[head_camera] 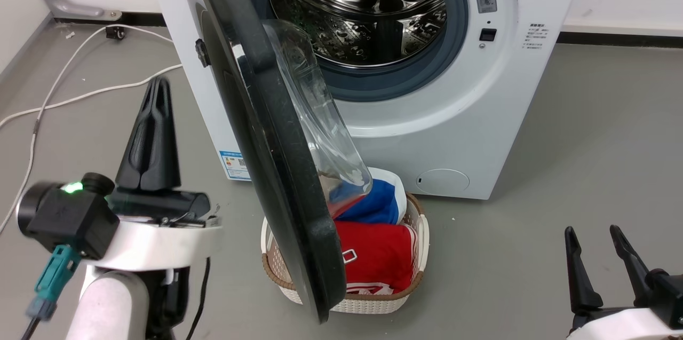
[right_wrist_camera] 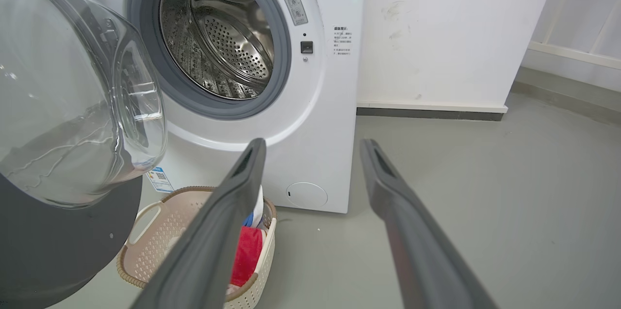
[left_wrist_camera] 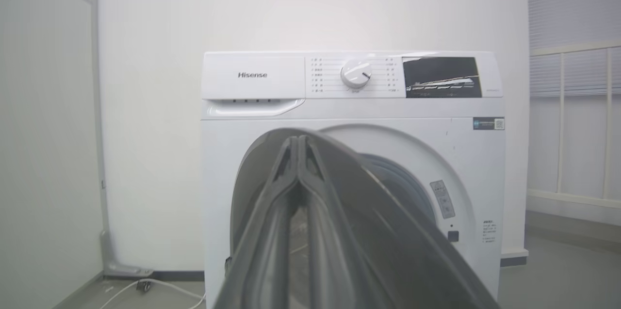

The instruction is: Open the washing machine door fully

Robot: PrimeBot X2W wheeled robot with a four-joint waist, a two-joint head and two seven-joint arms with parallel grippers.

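Now | washing machine door (head_camera: 256, 132) ajar, just beside left tool (head_camera: 158, 84), pinched closed, empty | right tool (head_camera: 592, 230) spread, well apart

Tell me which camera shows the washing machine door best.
Head view: the washing machine door appears almost whole, edge-on, over the laundry basket. Right wrist view crops it to the glass bowl and lower rim; left wrist view has it partly behind the left end effector.

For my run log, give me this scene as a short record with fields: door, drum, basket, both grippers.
door: washing machine door partly open, standing out from the washing machine
drum: exposed, looks empty
basket: on floor below door, red and blue clothes inside
left gripper: shut, left of door
right gripper: open, empty
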